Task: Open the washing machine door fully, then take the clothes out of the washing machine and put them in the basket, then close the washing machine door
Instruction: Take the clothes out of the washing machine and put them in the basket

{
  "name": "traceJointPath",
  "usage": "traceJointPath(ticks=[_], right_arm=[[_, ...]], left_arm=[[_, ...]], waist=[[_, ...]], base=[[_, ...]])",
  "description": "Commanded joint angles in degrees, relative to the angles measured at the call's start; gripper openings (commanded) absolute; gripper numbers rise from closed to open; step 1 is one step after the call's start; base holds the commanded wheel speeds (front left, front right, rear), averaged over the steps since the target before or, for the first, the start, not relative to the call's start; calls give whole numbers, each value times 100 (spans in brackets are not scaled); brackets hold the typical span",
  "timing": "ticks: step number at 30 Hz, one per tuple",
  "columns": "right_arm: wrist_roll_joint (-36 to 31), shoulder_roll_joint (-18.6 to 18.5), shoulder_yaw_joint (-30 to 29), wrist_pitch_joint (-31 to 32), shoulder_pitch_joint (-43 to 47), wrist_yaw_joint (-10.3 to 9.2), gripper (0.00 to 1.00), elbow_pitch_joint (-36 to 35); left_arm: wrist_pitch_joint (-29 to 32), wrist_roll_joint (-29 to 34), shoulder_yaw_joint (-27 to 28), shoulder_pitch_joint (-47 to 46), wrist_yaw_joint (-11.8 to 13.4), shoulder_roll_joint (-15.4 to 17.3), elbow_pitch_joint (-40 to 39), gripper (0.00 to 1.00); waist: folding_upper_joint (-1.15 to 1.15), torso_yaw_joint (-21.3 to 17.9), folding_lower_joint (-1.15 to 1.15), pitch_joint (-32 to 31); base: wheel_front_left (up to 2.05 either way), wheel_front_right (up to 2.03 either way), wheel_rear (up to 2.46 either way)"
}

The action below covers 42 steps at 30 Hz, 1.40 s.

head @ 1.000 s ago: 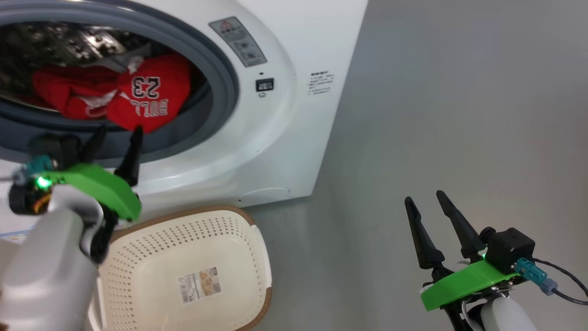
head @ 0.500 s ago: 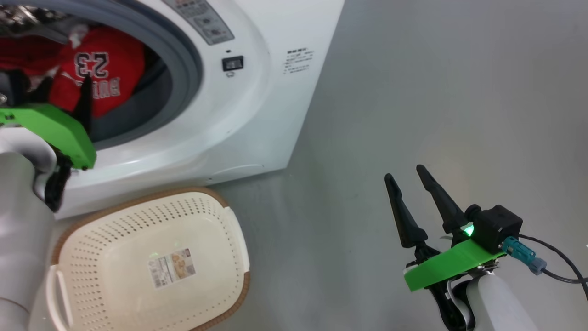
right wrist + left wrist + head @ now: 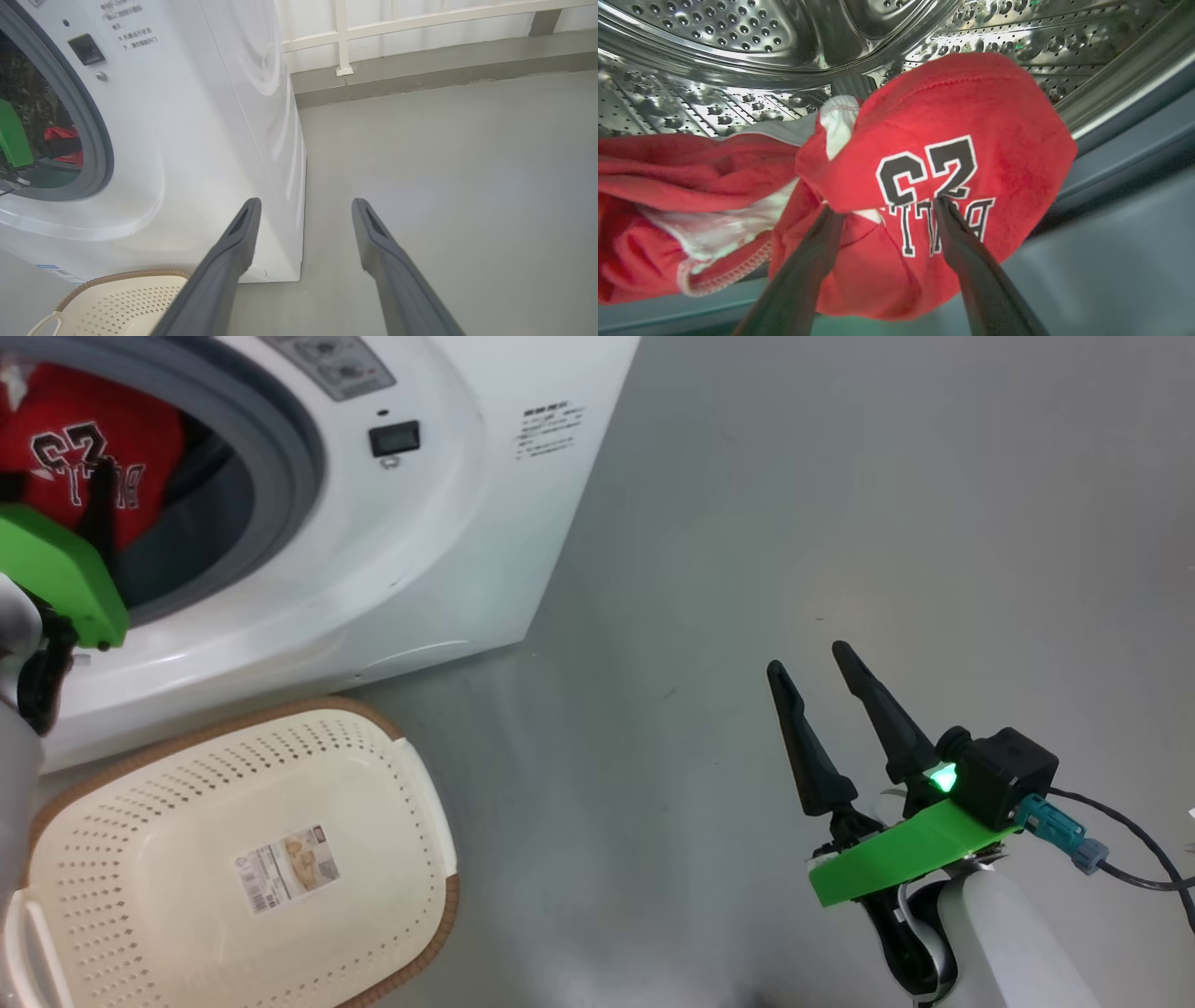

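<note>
The white washing machine [image 3: 439, 523] stands open; the washing machine door is out of view. The red clothes [image 3: 962, 116] lie in the steel drum [image 3: 738, 42], the "BULL 23" jersey in front and upside down. My left gripper [image 3: 885, 207] is open in the drum mouth, its fingertips [image 3: 945, 219] against the jersey's lettering with the fabric between them. In the head view the left gripper [image 3: 56, 476] reaches in over the clothes [image 3: 56, 420]. The cream basket [image 3: 392, 775] sits on the floor before the machine. My right gripper [image 3: 808, 658] hangs open over bare floor to the right, holding nothing.
The grey rubber gasket [image 3: 1120, 224] rings the drum mouth. In the right wrist view the right gripper [image 3: 306, 203] points past the machine's [image 3: 210, 116] front corner; the basket [image 3: 121, 280] rim shows at lower left. A white railing [image 3: 341, 37] and low kerb bound the floor behind.
The head camera has swung right and down, shifting the picture left. My left gripper has gone down and into the drum, reaching the jersey. The right gripper keeps its pose.
</note>
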Motion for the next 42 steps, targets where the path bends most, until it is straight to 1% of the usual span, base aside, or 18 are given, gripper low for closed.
traceJointPath(ticks=[1,3,4,5,6,7,8,9,16,22,28,32,34,37,42], right_arm=[[153,30,144,-68,-30,9,100,-142],[171,30,156,-68,-22,9,100,-145],[177,30,160,-68,-16,9,100,-145],[181,30,162,-68,-10,9,100,-142],[185,30,164,-68,-7,9,100,-137],[185,30,164,-68,-7,9,100,-137],[187,30,162,-68,-3,9,100,-132],[188,30,157,-68,1,9,100,-127],[139,30,96,-68,30,9,100,-96],[58,30,66,-68,57,9,100,-33],[-47,30,-5,-68,151,9,100,28],[-122,30,-85,-68,252,9,100,56],[-157,30,-147,-68,297,9,100,58],[-205,30,-220,-68,360,9,100,69],[-267,30,-315,-68,457,9,100,87]], left_arm=[[7,-70,13,-202,-11,292,-52,100],[2,-151,-60,-204,-11,325,-48,100],[-7,-191,-96,-201,-11,339,-48,89],[-21,-235,-128,-195,-11,349,-51,50],[-40,-274,-165,-191,-11,361,-56,31],[-40,-274,-165,-191,-11,361,-56,31],[-60,-312,-201,-187,-11,370,-62,10],[-85,-356,-232,-180,-11,375,-66,0],[-292,-678,-427,-69,-11,306,-93,0],[-673,-1015,-517,136,-11,189,-184,0],[-1080,-1293,-530,446,-11,132,-314,0],[-1182,-1371,-443,687,-11,130,-527,0],[-1188,-1319,-210,776,-11,181,-792,0],[-1190,-1076,273,1078,-11,213,-1280,0],[-1191,-556,1086,1742,-11,115,-2077,0]], waist=[[0,-75,0,40],[0,-100,0,37],[0,-109,0,31],[0,-114,0,23],[0,-117,0,15],[0,-117,0,15],[0,-119,0,9],[0,-117,0,0],[0,-26,0,-138],[0,130,0,-367],[0,320,0,-639],[0,452,0,-807],[0,530,0,-858],[0,634,0,-951],[0,790,0,-1110]], base=[[0,0,0],[0,0,0],[0,0,0],[0,0,0],[0,0,0],[0,0,0],[0,0,0],[0,0,0],[0,0,0],[0,0,0],[0,0,0],[0,0,0],[0,0,0],[0,0,0],[0,0,0]])
